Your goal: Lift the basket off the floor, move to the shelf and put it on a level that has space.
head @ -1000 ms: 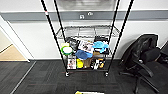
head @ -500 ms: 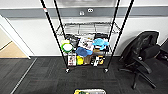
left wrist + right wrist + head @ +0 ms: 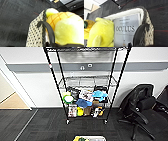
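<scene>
The basket, beige weave with a pale lining, peeks in at the bottom edge of the head view, above the dark carpet floor. It holds yellow plush toys and a white box printed OCULUS. My left gripper hooks a dark finger over one end wall of the basket. At the other end of the basket my right gripper clamps the wall. The shelf, a black wire rack, stands straight ahead against the wall. Its second level looks bare.
The rack's lower tier is crowded with bags and boxes. A black office chair stands right of the rack. On the left a doorway opens onto a tan wooden floor. Carpet lies open between me and the rack.
The whole head picture has shifted slightly, so the camera moved. The basket's rim still shows at the bottom edge; it also showed one second ago.
</scene>
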